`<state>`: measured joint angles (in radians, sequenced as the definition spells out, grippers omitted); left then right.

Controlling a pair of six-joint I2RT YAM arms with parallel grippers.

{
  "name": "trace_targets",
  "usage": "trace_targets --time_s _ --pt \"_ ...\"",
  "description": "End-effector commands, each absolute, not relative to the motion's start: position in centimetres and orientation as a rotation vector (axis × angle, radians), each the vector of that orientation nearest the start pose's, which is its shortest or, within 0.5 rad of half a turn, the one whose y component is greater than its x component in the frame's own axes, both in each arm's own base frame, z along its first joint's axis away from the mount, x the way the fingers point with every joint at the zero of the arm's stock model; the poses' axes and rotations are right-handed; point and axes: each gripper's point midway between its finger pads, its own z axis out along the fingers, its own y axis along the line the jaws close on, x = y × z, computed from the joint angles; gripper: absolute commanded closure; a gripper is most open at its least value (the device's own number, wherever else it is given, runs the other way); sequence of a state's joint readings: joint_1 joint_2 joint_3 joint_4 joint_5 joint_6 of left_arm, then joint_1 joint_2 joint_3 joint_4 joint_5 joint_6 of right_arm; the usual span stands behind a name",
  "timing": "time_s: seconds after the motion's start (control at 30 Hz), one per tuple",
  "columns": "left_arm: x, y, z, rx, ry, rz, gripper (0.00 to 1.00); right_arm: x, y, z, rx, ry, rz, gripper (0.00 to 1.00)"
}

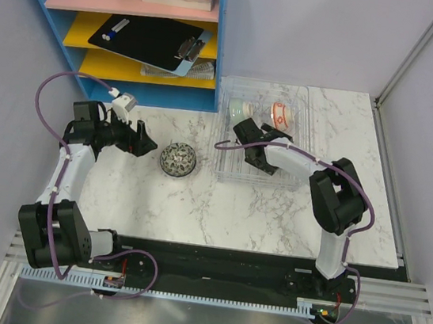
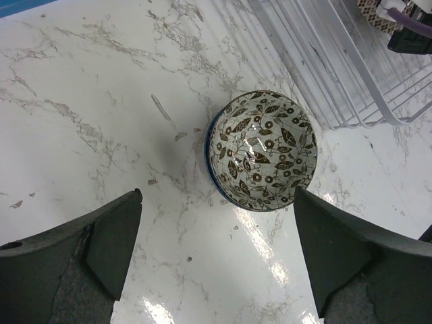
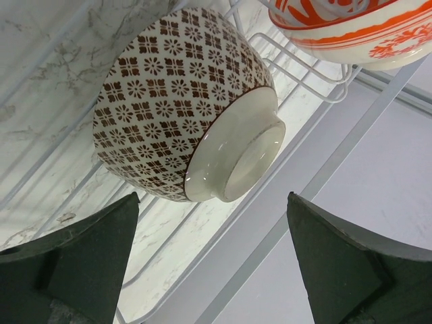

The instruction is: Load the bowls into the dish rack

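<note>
One leaf-patterned bowl [image 1: 177,158] sits upright mid-desk, just left of the clear dish rack [image 1: 303,101]. Inside the rack a brown-flowered bowl [image 3: 175,101] lies on its side beside an orange-striped bowl [image 3: 351,27]. The left claw [image 1: 146,141] and right claw [image 3: 213,202] gape empty. The white marble desk [image 1: 273,217] has grey walls [image 1: 313,31] behind and a blue shelf [image 1: 216,42] at its far left corner.

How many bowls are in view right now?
4. One leaf-patterned bowl on the table; three in the dish rack: pale green, white-and-orange, brown-patterned. The right arm may hide more.
</note>
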<state>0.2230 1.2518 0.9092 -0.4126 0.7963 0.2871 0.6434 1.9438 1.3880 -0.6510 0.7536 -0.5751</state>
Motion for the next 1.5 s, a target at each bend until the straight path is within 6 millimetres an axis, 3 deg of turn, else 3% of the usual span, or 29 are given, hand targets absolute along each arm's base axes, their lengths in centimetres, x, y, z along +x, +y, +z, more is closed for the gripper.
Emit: trace_targets --time_s 0.0,0.23,0.63,0.77,0.87,1.03,1.07,1.13,1.17,1.23,1.27,1.33,1.37,1.43,1.47 --pt "33.1 -4.6 17.7 0.49 2.034 -0.609 0.0 40.9 14.1 12.8 -1.188 2.185 -0.903 0.03" --pt "33.1 -4.6 17.7 0.493 2.035 -0.604 0.0 42.6 14.7 12.2 -1.093 2.144 -0.944 0.03" --pt "33.0 -3.9 17.4 0.509 2.045 -0.549 0.0 44.0 12.6 12.0 -0.996 2.111 -1.081 0.02" --pt "32.9 -4.0 17.2 0.519 2.049 -0.549 0.0 44.0 13.2 12.1 -0.982 2.114 -1.015 0.02" --pt "32.8 -3.9 16.9 0.524 2.055 -0.539 0.0 43.3 14.9 13.1 -0.984 2.125 -0.838 0.02" --pt "32.9 -3.6 16.4 0.544 2.068 -0.511 0.0 40.9 18.1 19.0 -0.96 2.104 -0.432 0.02" --pt "33.0 -3.8 16.3 0.554 2.068 -0.506 0.0 40.2 18.4 21.0 -0.929 2.082 -0.367 0.02" --pt "33.0 -3.8 15.7 0.558 2.091 -0.496 0.01 38.4 19.5 22.4 -0.969 2.08 -0.22 0.02" --pt "33.1 -4.4 15.6 0.585 2.091 -0.496 0.01 37.3 19.5 24.3 -0.954 2.046 -0.162 0.02" --pt "33.6 -4.8 14.8 0.607 2.123 -0.457 0.01 35.5 20.0 25.2 -0.988 2.022 -0.059 0.02" --pt "33.5 -5.9 14.4 0.65 2.128 -0.459 0.01 34.4 19.6 26.9 -0.988 1.977 -0.027 0.02" --pt "33.9 -7.3 13.4 0.713 2.141 -0.426 0.01 32.8 19.4 27.3 -1.017 1.95 0.016 0.02" --pt "34.2 -7.6 13.1 0.726 2.147 -0.403 0.02 31.9 18.8 28.6 -1.006 1.909 0.027 0.02" --pt "35.1 -8.4 12.2 0.774 2.15 -0.356 0.04 31.0 18.3 28.6 -1.02 1.885 0.041 0.03" --pt "35.5 -8.5 11.9 0.785 2.153 -0.349 0.07 30.0 18.2 29.7 -1.017 1.839 0.08 0.02"
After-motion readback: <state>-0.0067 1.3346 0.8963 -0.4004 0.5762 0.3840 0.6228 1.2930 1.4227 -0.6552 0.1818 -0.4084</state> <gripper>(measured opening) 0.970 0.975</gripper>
